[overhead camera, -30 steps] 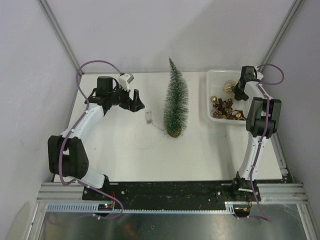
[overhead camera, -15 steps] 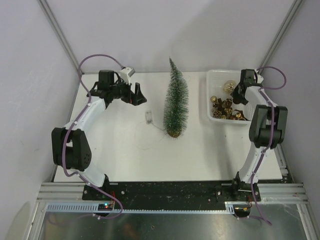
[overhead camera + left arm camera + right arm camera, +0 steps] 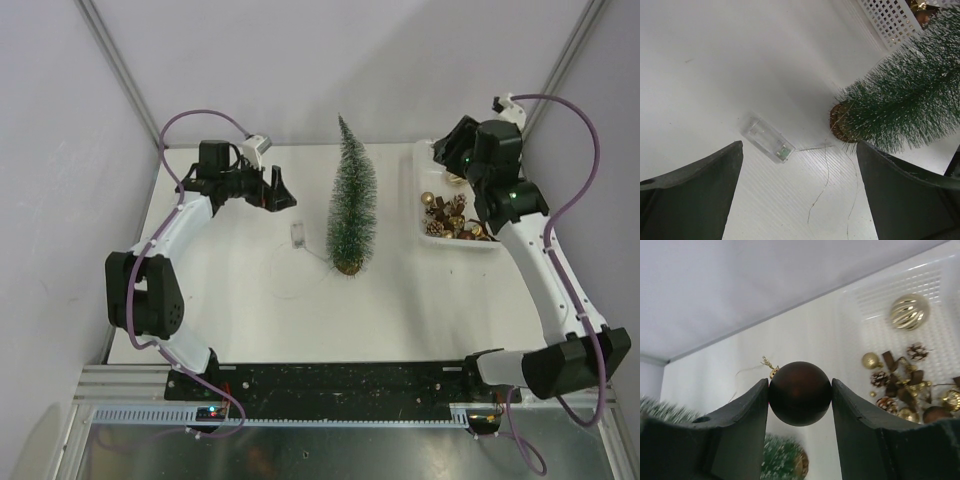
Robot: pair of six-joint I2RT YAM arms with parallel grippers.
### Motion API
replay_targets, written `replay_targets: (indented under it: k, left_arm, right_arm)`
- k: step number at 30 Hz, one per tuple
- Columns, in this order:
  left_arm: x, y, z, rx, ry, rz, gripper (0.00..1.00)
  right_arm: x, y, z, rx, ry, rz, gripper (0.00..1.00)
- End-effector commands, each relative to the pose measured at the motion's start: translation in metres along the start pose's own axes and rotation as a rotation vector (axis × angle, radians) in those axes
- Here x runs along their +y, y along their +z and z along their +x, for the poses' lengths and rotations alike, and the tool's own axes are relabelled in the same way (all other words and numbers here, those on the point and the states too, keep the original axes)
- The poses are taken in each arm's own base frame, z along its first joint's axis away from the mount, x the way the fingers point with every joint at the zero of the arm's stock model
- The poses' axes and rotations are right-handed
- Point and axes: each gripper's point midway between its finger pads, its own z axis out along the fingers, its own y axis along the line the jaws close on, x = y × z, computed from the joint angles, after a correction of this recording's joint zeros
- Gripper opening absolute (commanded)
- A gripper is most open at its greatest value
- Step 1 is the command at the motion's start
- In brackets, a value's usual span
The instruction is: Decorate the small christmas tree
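The small christmas tree (image 3: 352, 205) stands upright at the middle of the table, frosted green on a round wooden base. In the left wrist view the tree (image 3: 905, 110) fills the upper right. My left gripper (image 3: 278, 195) hovers to the tree's left, open and holding nothing (image 3: 799, 145). My right gripper (image 3: 445, 155) is raised over the left back corner of the white basket (image 3: 420, 205). It is shut on a dark brown ball ornament (image 3: 800, 393) with a gold cap and thin hanging thread. The tree's base (image 3: 790, 460) shows blurred below the ball.
A clear battery box (image 3: 297, 233) lies left of the tree's base, with thin wire (image 3: 826, 175) trailing from it across the table. The basket (image 3: 900, 287) holds gold balls, pinecones and brown bows. Walls close in behind and on both sides.
The right arm has risen out of the basket with the brown ball and swung toward the tree. The left gripper shifted slightly back and right early on, then stayed.
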Motion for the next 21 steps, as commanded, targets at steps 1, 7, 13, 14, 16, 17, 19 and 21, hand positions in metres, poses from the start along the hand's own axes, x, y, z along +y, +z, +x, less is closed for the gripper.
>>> replay_targets:
  k: [1, 7, 13, 14, 16, 17, 19, 21]
  left_arm:
    - [-0.027, -0.016, -0.04, -0.091, 0.061, 0.07, 1.0]
    - [-0.045, -0.016, -0.065, -0.128, 0.099, 0.132, 1.0]
    - [-0.066, -0.007, -0.085, -0.148, 0.138, 0.207, 1.0]
    - [-0.069, -0.006, -0.087, -0.15, 0.142, 0.226, 1.0]
    - [-0.074, -0.002, -0.09, -0.144, 0.117, 0.271, 1.0]
    - [-0.079, -0.002, -0.092, -0.142, 0.112, 0.305, 1.0]
    - [-0.088, 0.0, -0.092, -0.132, 0.103, 0.368, 1.0]
    - [-0.1, -0.002, -0.091, -0.126, 0.117, 0.43, 1.0]
  right_arm:
    - [0.03, -0.026, 0.026, 0.063, -0.069, -0.104, 0.27]
    - [0.069, -0.066, 0.031, 0.096, -0.093, -0.292, 0.28]
    - [0.084, -0.092, 0.036, 0.124, -0.119, -0.376, 0.28]
    - [0.086, -0.096, 0.036, 0.122, -0.123, -0.384, 0.28]
    - [0.092, -0.103, 0.038, 0.125, -0.133, -0.41, 0.27]
    - [0.097, -0.108, 0.04, 0.125, -0.143, -0.43, 0.27]
    - [0.105, -0.114, 0.043, 0.127, -0.161, -0.462, 0.27]
    - [0.112, -0.118, 0.047, 0.13, -0.181, -0.488, 0.27]
